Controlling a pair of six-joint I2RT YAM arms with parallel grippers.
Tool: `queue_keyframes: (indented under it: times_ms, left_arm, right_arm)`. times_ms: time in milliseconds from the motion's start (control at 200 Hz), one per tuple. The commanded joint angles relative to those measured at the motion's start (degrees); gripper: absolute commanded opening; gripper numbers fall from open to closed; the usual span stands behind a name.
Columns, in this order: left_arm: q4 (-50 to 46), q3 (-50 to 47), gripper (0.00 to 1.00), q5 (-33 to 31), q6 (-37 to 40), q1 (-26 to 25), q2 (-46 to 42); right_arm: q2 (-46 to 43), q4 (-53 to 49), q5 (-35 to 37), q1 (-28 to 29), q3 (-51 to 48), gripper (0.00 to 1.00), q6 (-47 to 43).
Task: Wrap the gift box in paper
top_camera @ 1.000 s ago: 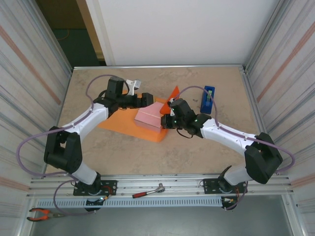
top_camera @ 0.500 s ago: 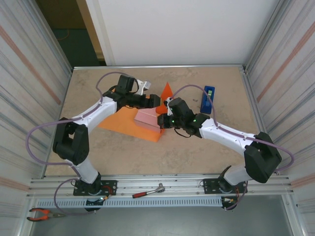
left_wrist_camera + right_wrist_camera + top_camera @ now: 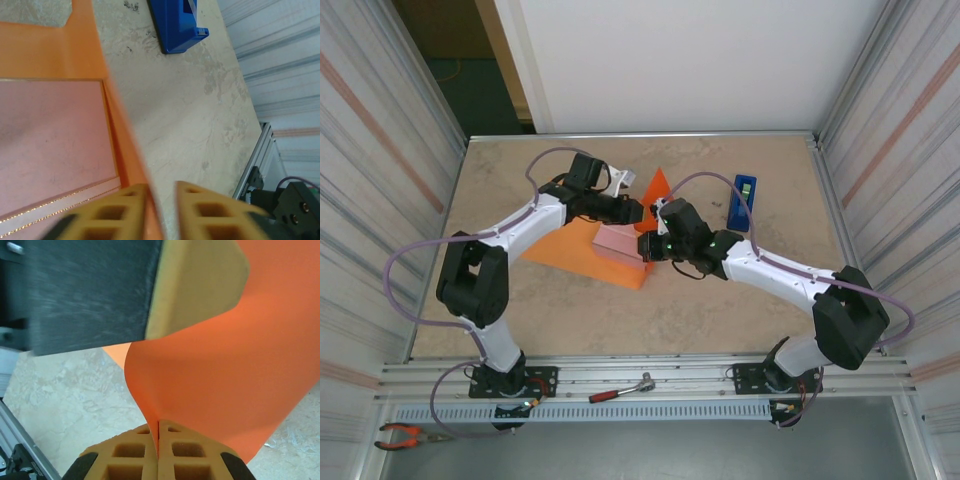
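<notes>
Tightly, paper (image 3: 210, 370) in right gripper (image 3: 158, 436), left gripper (image 3: 161, 192)

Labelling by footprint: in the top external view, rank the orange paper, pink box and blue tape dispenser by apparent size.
1. paper, largest, partly under the box.
2. gift box, only partly visible.
3. tape dispenser, smallest, though close to the box's visible area.

A robotics lab work cell: two robot arms (image 3: 515, 235) are bolted to an aluminium rail (image 3: 670, 372) fronting a stone-patterned table (image 3: 570, 310). Ribbed wall panels (image 3: 380, 150) box it in, and a ratchet wrench (image 3: 620, 390) and pliers (image 3: 405, 435) lie nearby.
</notes>
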Motion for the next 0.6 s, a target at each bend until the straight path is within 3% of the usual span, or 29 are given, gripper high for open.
queue_keyframes:
  times_ms: [0,40,80,210,386,596]
  left_arm:
    - [-0.63,1.43,0.00,0.33,1.52,-0.01,0.66]
    - [-0.37,0.88,0.00,-0.05,1.40,0.51,0.11]
    - [-0.12,0.25,0.00,-0.21,1.47,1.32,-0.51]
    - [0.29,-2.18,0.00,-0.12,1.70,4.24,-2.80]
    - [-0.45,-5.06,0.00,-2.98,3.51,5.46,-4.86]
    - [0.06,-8.67,0.00,-8.03,4.00,5.47,-7.06]
  right_arm:
    - [0.35,-0.41,-0.13,0.39,2.29,0.36,-0.93]
    - [-0.42,-1.05,0.25,0.08,2.26,0.51,-0.93]
    - [-1.66,-1.55,0.70,-0.49,1.64,0.59,-0.77]
    - [-6.50,-0.68,1.15,-3.71,-2.09,0.69,1.11]
    - [-5.54,0.53,-0.55,-8.19,-3.07,0.65,3.34]
    - [4.17,0.92,-1.12,-8.11,2.80,0.48,4.30]
